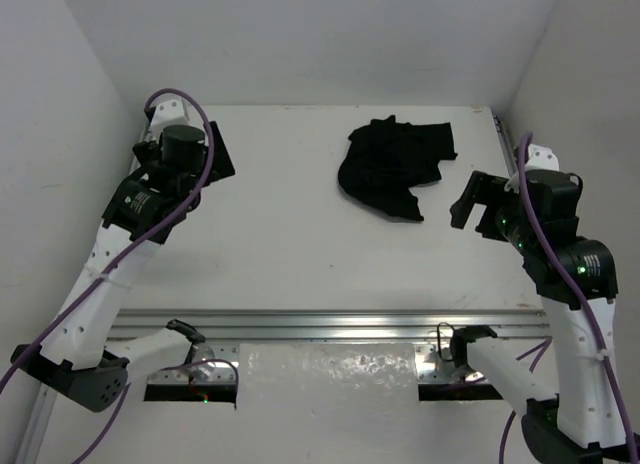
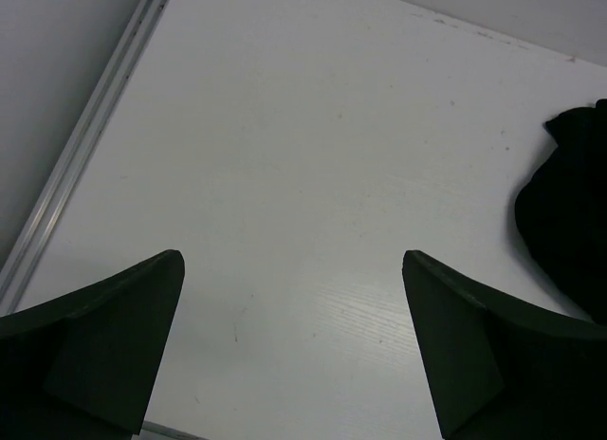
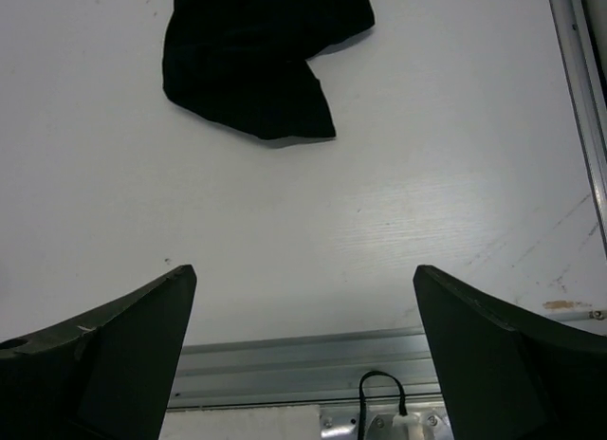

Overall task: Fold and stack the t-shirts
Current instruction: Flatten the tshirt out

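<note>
Starting at the near edge, a metal rail (image 1: 330, 324) runs across the white surface (image 1: 280, 254). The left arm (image 1: 100, 274) reaches up the left side, and the left jaws stand wide apart over bare white, gripping nothing. The right arm (image 1: 575, 284) rises on the right side. The right jaws are likewise spread wide and empty (their wrist camera looks down on the rail and a small black cable (image 3: 379, 394) beside it). Farther back, toward the far right part of the surface, lies the black t-shirt (image 1: 392, 169), crumpled in a loose heap rather than spread flat, with one pointed flap sticking out toward the near side. It sits ahead and to the left of the right jaws, well apart from the left jaws, touching neither. Behind it, the surface meets the white back wall (image 1: 320, 44).
</note>
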